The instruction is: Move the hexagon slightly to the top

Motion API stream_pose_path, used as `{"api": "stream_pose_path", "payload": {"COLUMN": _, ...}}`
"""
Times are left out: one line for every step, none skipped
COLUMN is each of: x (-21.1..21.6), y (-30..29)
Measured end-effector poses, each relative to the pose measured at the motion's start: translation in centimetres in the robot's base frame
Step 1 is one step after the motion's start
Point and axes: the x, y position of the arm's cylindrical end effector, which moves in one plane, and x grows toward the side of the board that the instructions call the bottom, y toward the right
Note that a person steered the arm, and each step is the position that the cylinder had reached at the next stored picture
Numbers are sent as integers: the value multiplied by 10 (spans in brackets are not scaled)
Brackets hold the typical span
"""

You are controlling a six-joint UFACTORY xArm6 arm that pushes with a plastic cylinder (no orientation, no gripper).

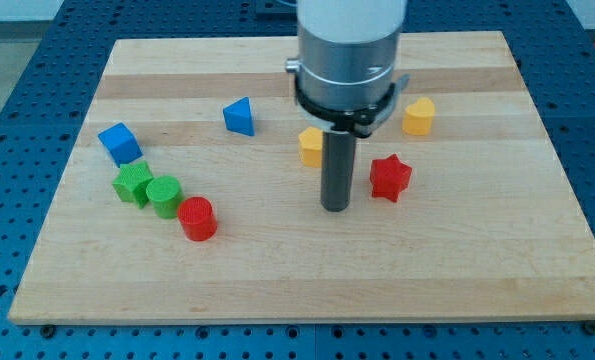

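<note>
Red cylinder nearest; 2 blocks per colour; my tip, empty, beside red star.

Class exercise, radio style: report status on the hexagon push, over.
My tip down, below yellow hexagon, beside red star. Hexagon partly hidden by rod. Path toward top open.

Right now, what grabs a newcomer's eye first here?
The big grey arm drops in from the view's top, and my tip rests mid-board between the partly hidden yellow block and the red star. Next, at the view's left, the tight chain of green star, green cylinder and red cylinder.
</note>
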Motion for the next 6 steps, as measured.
{"api": "stream_pose_path", "payload": {"x": -21, "y": -4}}
{"api": "stream_pose_path", "payload": {"x": -29, "y": -4}}
{"api": "stream_pose_path", "payload": {"x": -44, "y": -5}}
{"api": "stream_pose_path", "payload": {"x": -64, "y": -5}}
{"api": "stream_pose_path", "payload": {"x": -82, "y": -5}}
{"api": "stream_pose_path", "payload": {"x": -82, "y": -5}}
